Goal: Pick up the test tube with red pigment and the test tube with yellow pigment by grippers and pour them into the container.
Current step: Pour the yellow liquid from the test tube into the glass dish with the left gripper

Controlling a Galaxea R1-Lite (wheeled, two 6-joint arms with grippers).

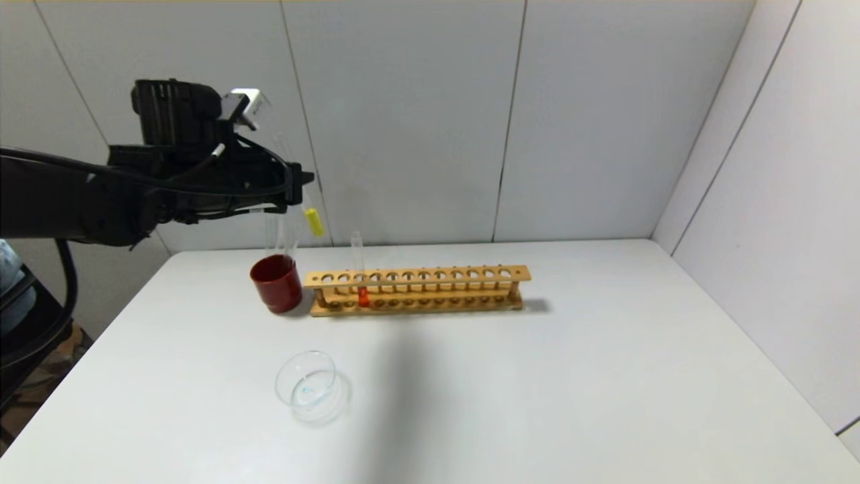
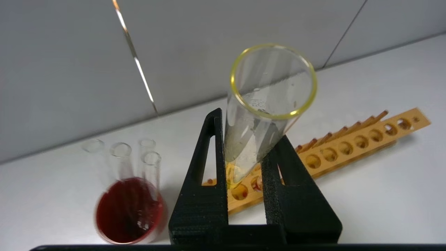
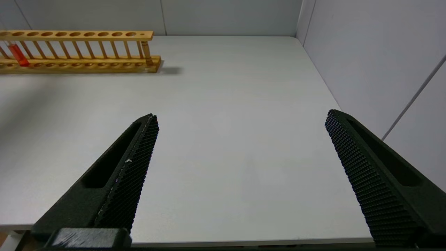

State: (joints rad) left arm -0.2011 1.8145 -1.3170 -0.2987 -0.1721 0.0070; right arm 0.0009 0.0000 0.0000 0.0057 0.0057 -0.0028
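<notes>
Head view: the worktop lies broad and bare rightward of the wooden rack. The left tool, raised above the dark red cup, clamps the yellow test tube. The glass dish sits nearer. The red test tube stands racked. The right tool hangs wide open, holding nothing.

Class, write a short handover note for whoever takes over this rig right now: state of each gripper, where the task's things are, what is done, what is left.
Left gripper: shut on the test tube with yellow pigment, held in the air above the wooden rack's left end, near the dark red cup.
Right gripper: open, empty, well above the table's right side.
Test tube with red pigment: upright in the rack.
Glass dish: nearer the robot, no colour inside.
Done: yellow tube lifted.
Left: pour yellow, then pick and pour red.
</notes>
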